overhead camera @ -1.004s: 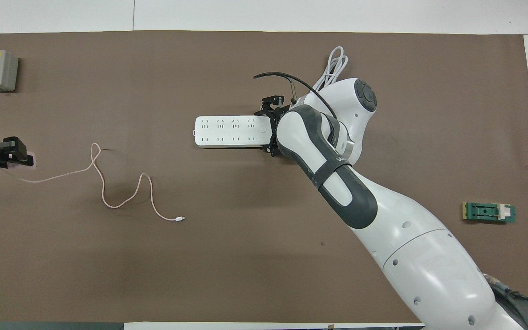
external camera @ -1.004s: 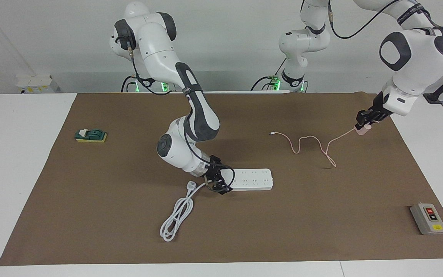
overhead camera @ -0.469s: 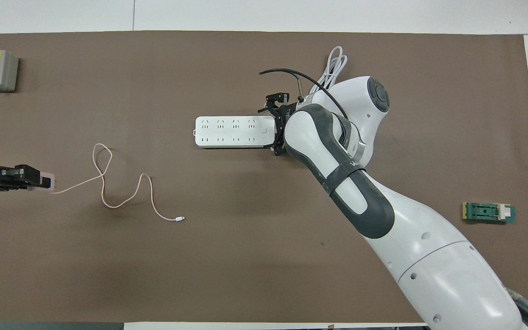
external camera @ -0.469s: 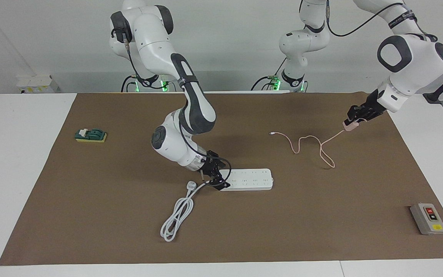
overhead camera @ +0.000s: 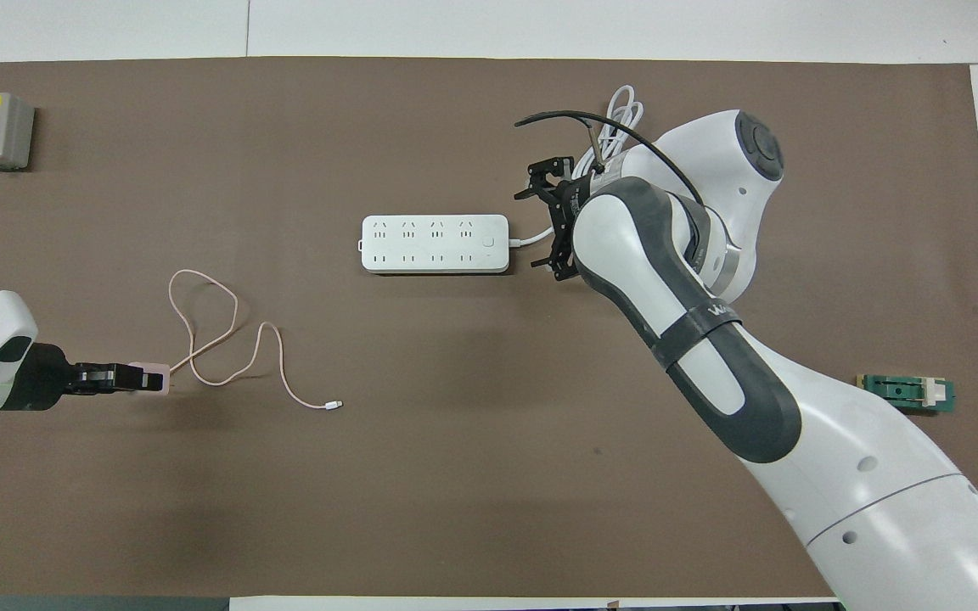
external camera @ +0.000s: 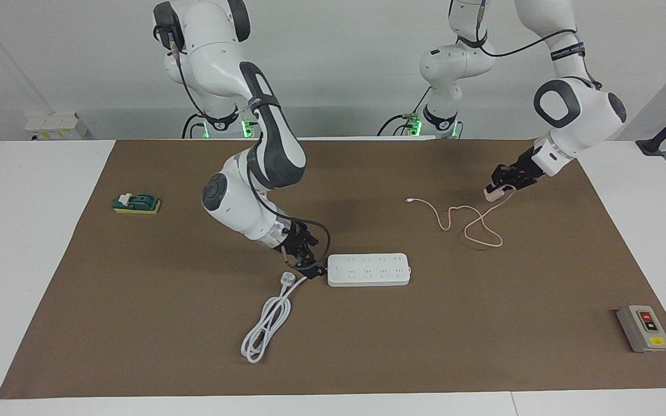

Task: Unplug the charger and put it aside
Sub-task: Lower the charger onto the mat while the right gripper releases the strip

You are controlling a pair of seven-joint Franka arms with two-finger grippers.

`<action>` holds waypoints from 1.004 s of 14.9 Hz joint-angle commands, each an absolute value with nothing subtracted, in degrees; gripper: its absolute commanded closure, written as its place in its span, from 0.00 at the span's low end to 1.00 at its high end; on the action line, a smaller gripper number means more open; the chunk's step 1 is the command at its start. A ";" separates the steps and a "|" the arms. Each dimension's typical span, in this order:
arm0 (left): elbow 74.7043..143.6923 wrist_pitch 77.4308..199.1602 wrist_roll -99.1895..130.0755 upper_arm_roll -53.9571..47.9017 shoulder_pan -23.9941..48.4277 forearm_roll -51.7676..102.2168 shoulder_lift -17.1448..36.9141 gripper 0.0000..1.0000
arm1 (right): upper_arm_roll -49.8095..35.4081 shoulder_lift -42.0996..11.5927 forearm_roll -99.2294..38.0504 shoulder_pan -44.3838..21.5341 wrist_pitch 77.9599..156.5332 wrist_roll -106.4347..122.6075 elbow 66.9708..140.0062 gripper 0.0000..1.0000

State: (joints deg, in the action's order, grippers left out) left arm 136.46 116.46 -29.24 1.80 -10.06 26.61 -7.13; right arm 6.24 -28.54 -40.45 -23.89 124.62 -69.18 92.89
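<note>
**Facing view: charger held clear of the strip**

The left pincer [external camera: 498, 188] is clamped on the charger [external camera: 492, 193], a small pink cube held just above the brown mat [external camera: 136, 323] toward the left arm's end of the counter [external camera: 21, 260]. The cube does not touch the mat. Its thin pink cable [external camera: 472, 222] trails down in loops onto the mat, the free tip lying nearer the robots than the power strip [external camera: 369, 269], well apart from it.

The right pincer [external camera: 304, 263] hangs low just beside the strip's cord end; its fingers stand spread with nothing between them, and much of it is masked by the arm's wrist in the overhead view. The coiled white cord [external camera: 263, 326] lies farther from the robots. A grey button box [external camera: 643, 328] and a green block [external camera: 136, 203] sit at the counter's two ends.
</note>
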 commanded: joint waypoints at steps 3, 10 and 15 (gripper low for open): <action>138.52 120.93 -39.64 1.41 -13.18 31.11 -4.40 1.00 | 6.33 -18.83 -33.23 -20.84 119.80 -68.20 95.36 0.00; 138.69 123.40 -43.59 1.49 -13.36 31.11 -2.11 0.00 | 6.42 -13.46 -18.48 -16.44 110.49 -57.08 94.13 0.00; 138.69 125.86 -47.98 1.67 -15.11 31.11 -1.93 0.00 | 6.33 -9.68 -14.69 -11.43 103.47 -37.58 93.87 0.00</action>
State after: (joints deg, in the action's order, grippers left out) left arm 138.07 124.17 -44.56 1.82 -13.20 29.74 -2.04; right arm 6.63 -12.33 -16.41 -13.31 106.40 -45.93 92.98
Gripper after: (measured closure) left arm 0.009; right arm 0.000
